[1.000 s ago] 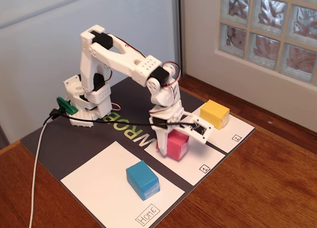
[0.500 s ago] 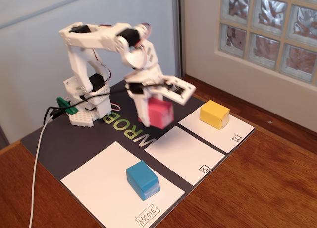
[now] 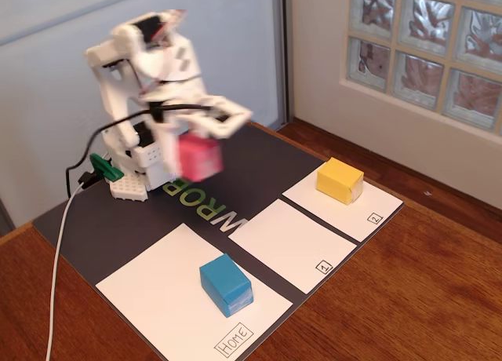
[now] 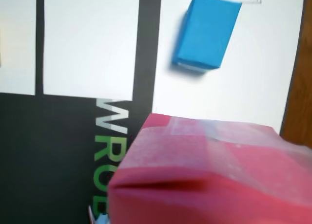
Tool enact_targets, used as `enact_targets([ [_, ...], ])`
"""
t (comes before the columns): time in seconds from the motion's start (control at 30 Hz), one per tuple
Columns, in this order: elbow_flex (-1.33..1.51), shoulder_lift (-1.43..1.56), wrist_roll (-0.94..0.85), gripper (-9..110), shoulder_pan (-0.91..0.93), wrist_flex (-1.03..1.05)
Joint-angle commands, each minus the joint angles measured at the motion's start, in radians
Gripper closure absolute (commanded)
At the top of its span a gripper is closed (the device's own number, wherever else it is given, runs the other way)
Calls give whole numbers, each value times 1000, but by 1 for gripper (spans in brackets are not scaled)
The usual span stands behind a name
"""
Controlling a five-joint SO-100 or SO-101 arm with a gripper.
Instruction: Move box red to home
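Observation:
My gripper [image 3: 205, 137] is shut on the pinkish-red box [image 3: 200, 158] and holds it in the air above the black mat, near the arm's base. In the wrist view the red box [image 4: 209, 175] fills the lower right and hides the jaws. The home sheet [image 3: 169, 294], the largest white rectangle with the "Home" label [image 3: 234, 338], lies at the front left of the mat. A blue block [image 3: 226, 284] stands on it; it also shows in the wrist view [image 4: 206, 31] on the home sheet [image 4: 253, 92].
A yellow block [image 3: 340, 180] stands on the white sheet marked "2" [image 3: 375, 217]. The sheet marked "1" [image 3: 290, 243] lies bare between. The black mat [image 3: 86, 227] lies on a wooden table [image 3: 408, 298]. A white cable [image 3: 59, 259] runs at the left.

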Motion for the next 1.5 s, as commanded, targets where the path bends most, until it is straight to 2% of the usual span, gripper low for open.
enact_targets([
  [0.0, 64, 67, -81, 102, 114, 14],
  [0.4, 319, 124, -236, 102, 365, -86],
  [0.57, 391, 84, -284, 102, 385, -259],
  [0.83, 390, -135, -318, 102, 371, -606],
  [0.97, 359, -267, -298, 102, 373, -716],
  [1.47, 255, -563, -144, 102, 327, -719],
])
